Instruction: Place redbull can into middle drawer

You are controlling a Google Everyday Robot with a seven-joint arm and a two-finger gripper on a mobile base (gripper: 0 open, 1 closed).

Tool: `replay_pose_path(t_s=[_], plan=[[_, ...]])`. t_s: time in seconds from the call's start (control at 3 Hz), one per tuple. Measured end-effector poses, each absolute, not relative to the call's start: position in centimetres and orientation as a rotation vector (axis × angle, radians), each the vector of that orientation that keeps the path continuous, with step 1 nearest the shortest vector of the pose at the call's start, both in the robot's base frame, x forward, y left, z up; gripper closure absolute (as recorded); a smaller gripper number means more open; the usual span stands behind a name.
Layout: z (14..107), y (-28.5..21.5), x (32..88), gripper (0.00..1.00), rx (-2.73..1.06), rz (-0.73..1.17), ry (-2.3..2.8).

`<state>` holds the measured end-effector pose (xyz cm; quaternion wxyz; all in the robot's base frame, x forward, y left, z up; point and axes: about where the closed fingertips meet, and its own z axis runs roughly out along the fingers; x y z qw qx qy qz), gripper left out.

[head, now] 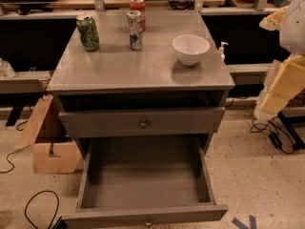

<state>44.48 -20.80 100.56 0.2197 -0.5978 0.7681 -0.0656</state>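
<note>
The redbull can [135,30], slim and silver-and-blue, stands upright at the back of the grey cabinet top [119,68]. The middle drawer [145,178] is pulled wide open below, and its inside is bare. Its small knob [147,221] is at the front edge. The identical grey drawer above it [143,123] is shut. My gripper is in view. Its white and beige parts show at the right edge, well away from the can.
A red cola can [138,5] stands just behind the redbull can. A green patterned can [87,31] is to its left and a white bowl [190,48] to its right. A small pump bottle [222,50] is at the right edge. A cardboard box [47,144] and cables lie on the floor to the left.
</note>
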Motion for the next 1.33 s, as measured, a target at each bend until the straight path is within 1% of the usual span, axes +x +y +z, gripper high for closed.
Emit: replay_pose_path(t_s=[0.33, 1.0, 1.33], plan=[[100.3, -21.2, 47.4, 0.00, -1.589, -0.131, 2.039], [99.8, -18.8, 58.8, 0.00, -1.292, 0.069, 1.706], [98.8, -18.3, 61.2, 0.00, -1.145, 0.116, 1.663]])
